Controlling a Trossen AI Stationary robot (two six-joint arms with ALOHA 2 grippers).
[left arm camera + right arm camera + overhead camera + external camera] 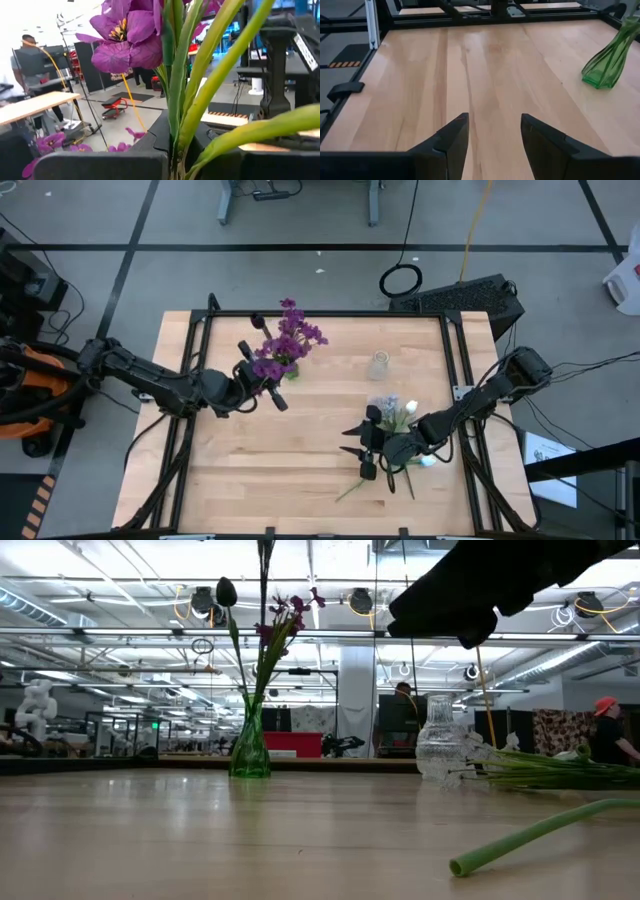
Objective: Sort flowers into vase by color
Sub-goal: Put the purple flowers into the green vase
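Observation:
A green glass vase [291,371] [249,748] [609,62] stands left of the table's middle with purple flowers [290,338] [283,625] rising from it. My left gripper [268,376] [174,156] is just left of the vase, shut on a purple flower's green stem. A clear glass vase [379,365] [441,743] stands to the right. Pale lilac and white flowers [396,413] [540,770] lie flat on the table at the right. My right gripper [358,448] [495,134] hovers open just left of them, holding nothing. My left gripper pinches the green stem [175,127] of a purple flower between its two fingers, below the blossom [125,35]. It comes level from the table's left, fingers across the stem. The flower stands upright. Whether its lower end is in the green vase cannot be seen.
A loose green stem end [530,835] [352,488] lies on the near right of the table. A black frame rail [320,313] borders the table. Bare wood [270,470] spreads over the near left. People stand in the room beyond [605,735].

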